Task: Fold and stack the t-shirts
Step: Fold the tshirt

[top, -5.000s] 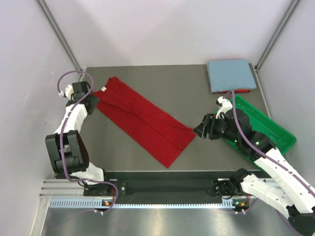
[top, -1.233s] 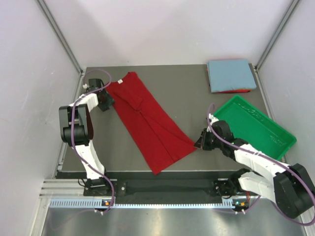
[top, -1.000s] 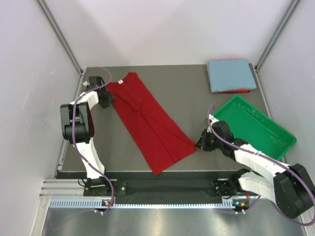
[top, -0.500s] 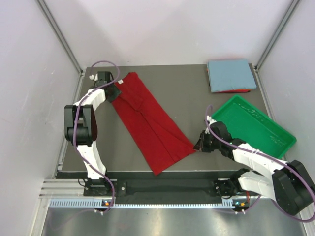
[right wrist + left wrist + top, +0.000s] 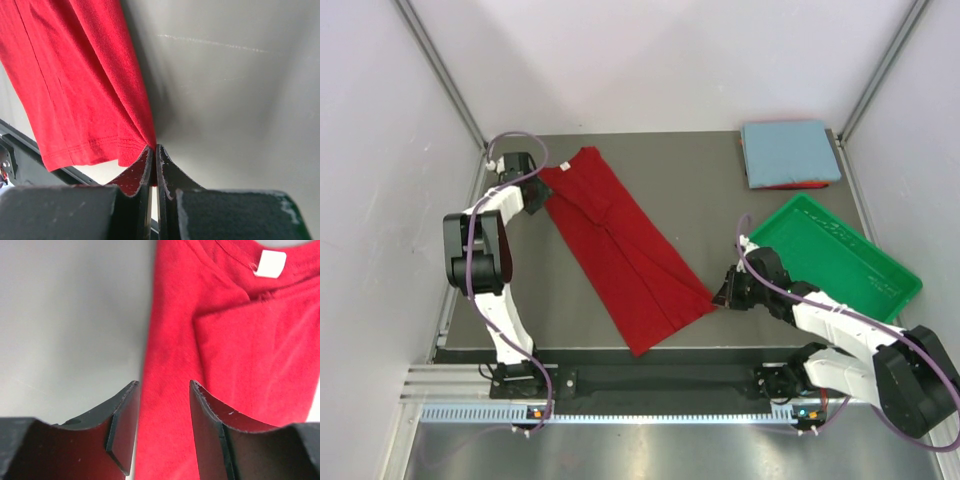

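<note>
A dark red t-shirt point(image 5: 620, 250), folded into a long strip, lies slantwise on the table. Its white neck label point(image 5: 271, 263) marks the far left end. My left gripper point(image 5: 536, 192) hovers open at that end, and the shirt's left edge point(image 5: 165, 390) lies below the gap between its fingers point(image 5: 122, 425). My right gripper point(image 5: 721, 296) is shut on the shirt's near right hem corner point(image 5: 135, 140), low over the table. A folded light blue t-shirt point(image 5: 790, 152) rests on another folded red t-shirt point(image 5: 798, 185) at the back right.
A green plastic tray point(image 5: 895, 295) sits on the right, just behind the right arm. Grey table point(image 5: 690, 190) lies between the strip and the stack. White walls and slanted frame posts point(image 5: 440, 70) close in the sides.
Since five seconds ago the strip has swung steeper, its collar end shifting right. In the last second the left gripper moved slightly at the collar end; the right gripper stayed shut on the corner.
</note>
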Robot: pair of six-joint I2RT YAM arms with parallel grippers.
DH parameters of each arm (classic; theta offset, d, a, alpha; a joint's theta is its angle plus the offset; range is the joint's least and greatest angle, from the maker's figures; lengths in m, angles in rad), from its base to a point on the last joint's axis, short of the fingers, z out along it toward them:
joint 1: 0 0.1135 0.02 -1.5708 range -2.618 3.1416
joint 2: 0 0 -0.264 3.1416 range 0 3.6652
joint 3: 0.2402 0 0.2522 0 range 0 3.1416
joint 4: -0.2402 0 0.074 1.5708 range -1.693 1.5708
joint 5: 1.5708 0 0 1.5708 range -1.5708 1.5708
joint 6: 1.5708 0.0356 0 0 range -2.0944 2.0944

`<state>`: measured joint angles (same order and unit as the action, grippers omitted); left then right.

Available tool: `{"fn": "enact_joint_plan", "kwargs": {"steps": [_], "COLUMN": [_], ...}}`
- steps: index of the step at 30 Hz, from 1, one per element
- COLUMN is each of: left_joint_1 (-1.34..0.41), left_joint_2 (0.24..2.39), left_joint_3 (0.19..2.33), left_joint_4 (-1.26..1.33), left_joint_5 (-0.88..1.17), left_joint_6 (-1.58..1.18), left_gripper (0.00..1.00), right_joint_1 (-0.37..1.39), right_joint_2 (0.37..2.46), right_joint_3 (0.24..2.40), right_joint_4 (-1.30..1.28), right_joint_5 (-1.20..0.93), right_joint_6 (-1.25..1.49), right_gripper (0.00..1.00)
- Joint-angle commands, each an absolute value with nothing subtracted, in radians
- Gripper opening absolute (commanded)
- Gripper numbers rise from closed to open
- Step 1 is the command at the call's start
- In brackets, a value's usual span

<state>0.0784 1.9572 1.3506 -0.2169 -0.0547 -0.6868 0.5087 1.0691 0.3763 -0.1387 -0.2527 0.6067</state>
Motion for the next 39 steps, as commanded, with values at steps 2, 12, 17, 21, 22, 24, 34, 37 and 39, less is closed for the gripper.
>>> {"fn": "enact_joint_plan", "kwargs": {"steps": [2,12,17,21,22,24,34,37,39], "left_joint_1": [0.095,0.1,0.1,0.095,0.092,0.081,-0.023,-0.031,-0.034], "left_joint_2": [2.012,2.212,2.298,2.377,2.391,2.428,2.543,2.562,2.576], "left_joint_3": [1.422,1.598,1.698,1.753,1.778,1.798,1.93,1.94,1.974], "left_joint_4": [-0.164,-0.144,-0.1,-0.029,-0.017,0.037,0.166,0.204,0.192], "left_joint_5": [-0.074,-0.051,0.041,0.142,0.162,0.214,0.324,0.354,0.365], "left_joint_6": [-0.655,-0.609,-0.623,-0.664,-0.673,-0.692,-0.716,-0.745,-0.749], "left_gripper": [0.49,0.42,0.1,0.02,0.0,0.0,0.0,0.0,0.01], "right_joint_1": [0.529,0.535,0.546,0.566,0.571,0.587,0.678,0.719,0.752], "right_joint_2": [1.039,0.977,0.976,0.95,0.93,0.911,0.847,0.87,0.911], "right_joint_3": [0.426,0.388,0.357,0.313,0.301,0.261,0.195,0.204,0.212], "right_joint_4": [-0.129,-0.115,-0.086,-0.078,-0.063,-0.045,0.055,0.064,0.087], "right_joint_5": [-0.264,-0.262,-0.239,-0.189,-0.172,-0.147,-0.02,0.035,0.057], "right_joint_6": [0.618,0.682,0.73,0.802,0.817,0.871,1.015,1.046,1.065], "right_gripper": [0.02,0.02,0.0,0.0,0.0,0.0,0.0,0.01,0.02]}}
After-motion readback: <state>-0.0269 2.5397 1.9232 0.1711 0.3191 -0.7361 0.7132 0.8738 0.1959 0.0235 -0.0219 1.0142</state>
